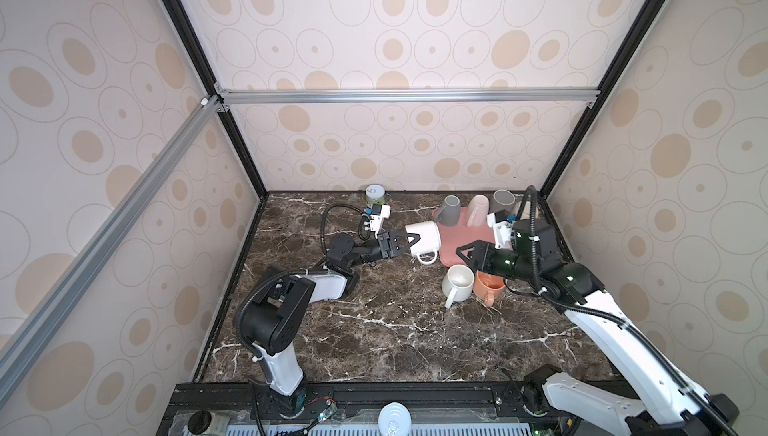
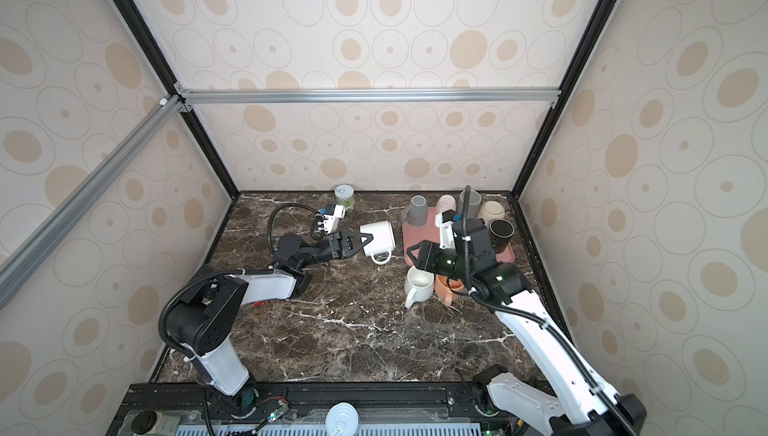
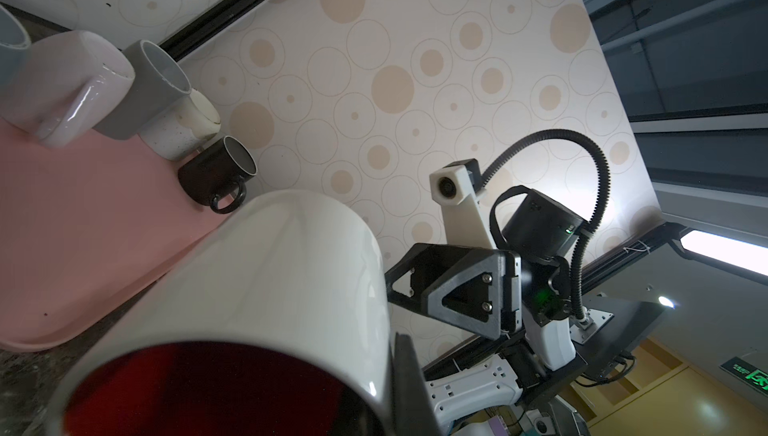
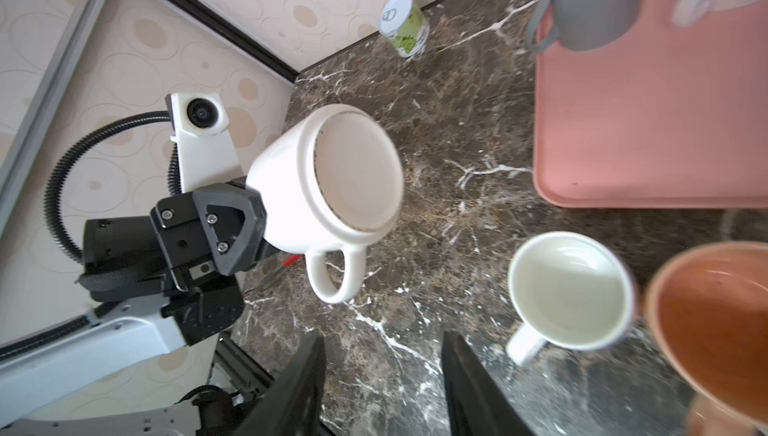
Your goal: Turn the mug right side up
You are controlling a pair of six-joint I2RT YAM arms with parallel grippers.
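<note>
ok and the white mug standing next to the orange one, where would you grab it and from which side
Probably its rim, from above, one finger inside: the white mug stands upright, mouth open. Pinch the wall on the side away from the orange mug, which crowds it; the handle sticks out toward the front.

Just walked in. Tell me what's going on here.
The left gripper is clamped on the rim of a white mug. It holds the mug tipped on its side beside the pink tray, with the base facing the right arm. The right gripper is open and empty, hovering near the upright cream mug and orange mug. The white mug is not yet right side up.
</note>
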